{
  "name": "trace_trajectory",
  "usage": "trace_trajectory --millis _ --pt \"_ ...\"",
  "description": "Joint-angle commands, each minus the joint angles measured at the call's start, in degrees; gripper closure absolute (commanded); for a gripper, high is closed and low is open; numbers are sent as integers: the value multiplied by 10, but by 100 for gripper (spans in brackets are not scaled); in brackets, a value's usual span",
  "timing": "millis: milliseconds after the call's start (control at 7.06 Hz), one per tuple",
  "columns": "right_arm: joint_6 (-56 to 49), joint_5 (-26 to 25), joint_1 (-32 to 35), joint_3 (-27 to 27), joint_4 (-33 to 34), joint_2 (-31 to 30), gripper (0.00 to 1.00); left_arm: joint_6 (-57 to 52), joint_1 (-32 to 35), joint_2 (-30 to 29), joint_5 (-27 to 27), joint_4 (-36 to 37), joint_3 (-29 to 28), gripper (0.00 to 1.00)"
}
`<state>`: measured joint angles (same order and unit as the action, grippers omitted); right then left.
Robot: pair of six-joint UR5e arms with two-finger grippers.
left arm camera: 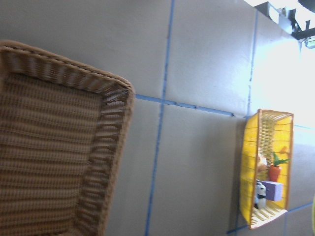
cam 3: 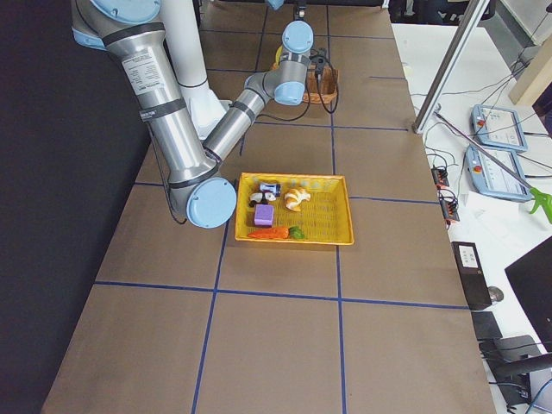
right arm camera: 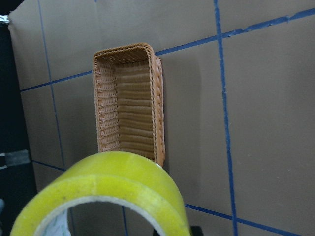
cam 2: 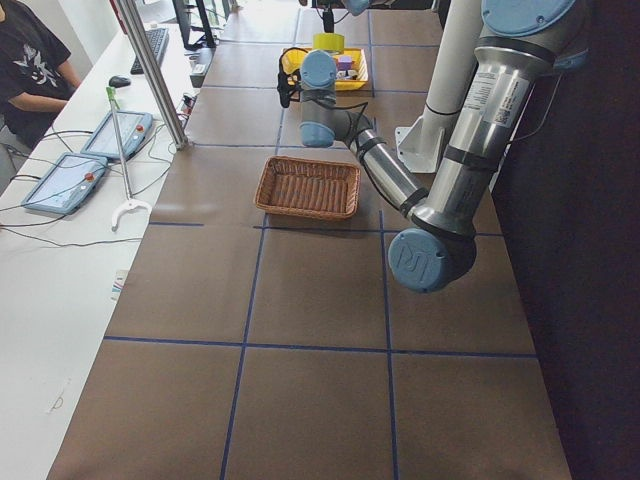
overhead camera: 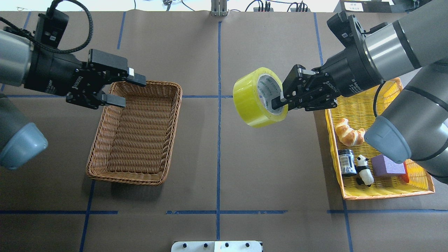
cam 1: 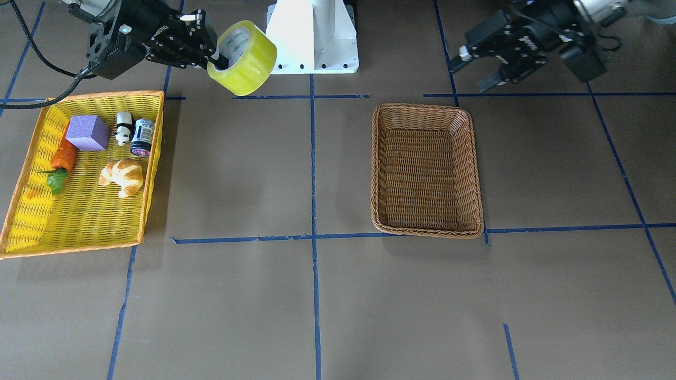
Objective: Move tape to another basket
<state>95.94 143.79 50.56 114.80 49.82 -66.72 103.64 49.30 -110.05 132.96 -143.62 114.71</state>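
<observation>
In the air between the basket (overhead camera: pixel 136 140) and the yellow tray (overhead camera: pixel 385 190), the tape (overhead camera: pixel 257 98) hangs tilted, its core axis slanting down along the gripper's fingers. The right gripper (overhead camera: pixel 280 99) pinches the roll's wall, one finger inside the core. The left gripper (overhead camera: pixel 134 92) hovers spread wide near the basket's far rim.

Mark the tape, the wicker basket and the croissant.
tape (overhead camera: pixel 246 103), overhead view, outer yellow band.
basket (overhead camera: pixel 126 177), overhead view, near braided rim.
croissant (overhead camera: pixel 348 134), overhead view, middle of its crust.
</observation>
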Motion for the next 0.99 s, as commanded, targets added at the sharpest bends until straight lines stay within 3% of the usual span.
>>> trace_trajectory --millis 0,283,567,850 --pt "158 -32 -9 -46 -207 0 100 114 -52 -28 -83 -134 -4 0" --pt "263 -105 -61 -51 -332 -1 100 176 -165 -52 -248 -231 4 0" --pt "354 -113 -81 -59 -475 -18 100 172 -185 -72 -276 -265 0 0" --pt "380 -113 -92 -63 -536 -26 100 171 -185 -75 -301 -291 -4 0"
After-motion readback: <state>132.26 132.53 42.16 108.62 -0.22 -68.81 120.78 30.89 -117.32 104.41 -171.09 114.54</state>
